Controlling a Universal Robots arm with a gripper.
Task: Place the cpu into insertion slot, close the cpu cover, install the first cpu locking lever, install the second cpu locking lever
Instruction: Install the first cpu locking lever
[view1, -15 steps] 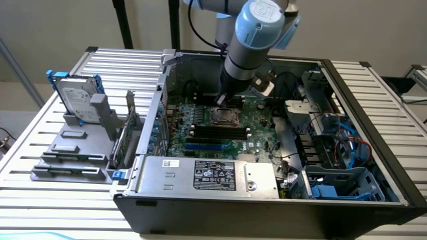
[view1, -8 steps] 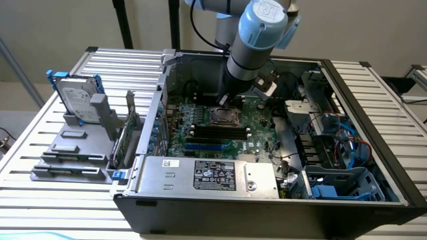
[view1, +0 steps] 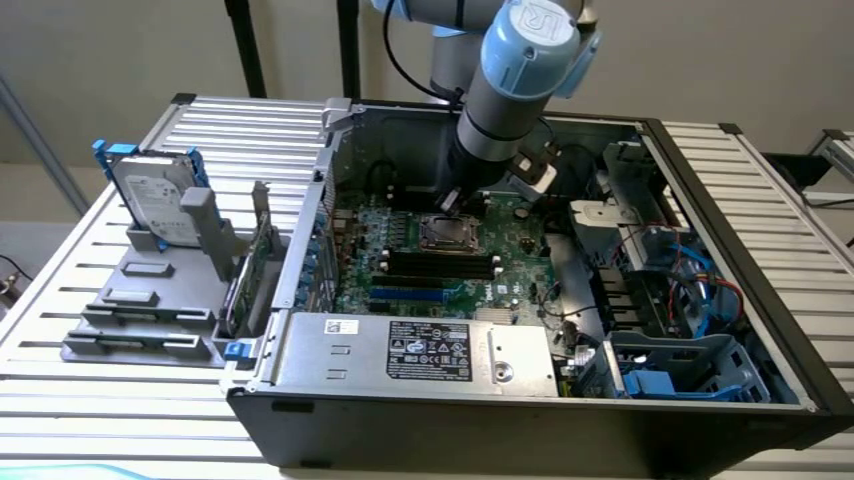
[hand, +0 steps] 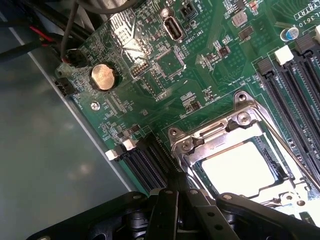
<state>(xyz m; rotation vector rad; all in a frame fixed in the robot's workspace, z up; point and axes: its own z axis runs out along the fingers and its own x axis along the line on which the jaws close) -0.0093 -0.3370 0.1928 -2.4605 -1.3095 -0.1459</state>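
The pale cpu (hand: 240, 167) lies in the insertion slot (view1: 447, 233) in the middle of the green motherboard (hand: 165, 65). The silvery cpu cover (hand: 210, 142) lies flat around it, so the chip shows through its square opening. A thin metal locking lever (hand: 280, 137) runs along one side of the socket. My gripper (hand: 177, 205) is shut with nothing between its dark fingers, and its tip sits right at the socket's edge. In the exterior view the gripper (view1: 455, 205) hangs just behind the socket, low over the board.
The board lies inside an open computer case (view1: 747, 230). Black memory slots (view1: 441, 265) run in front of the socket, and a grey labelled box (view1: 414, 350) sits nearer still. Cables and drive bays (view1: 667, 290) crowd the exterior view's right. A hard drive (view1: 154, 200) stands outside on the exterior view's left.
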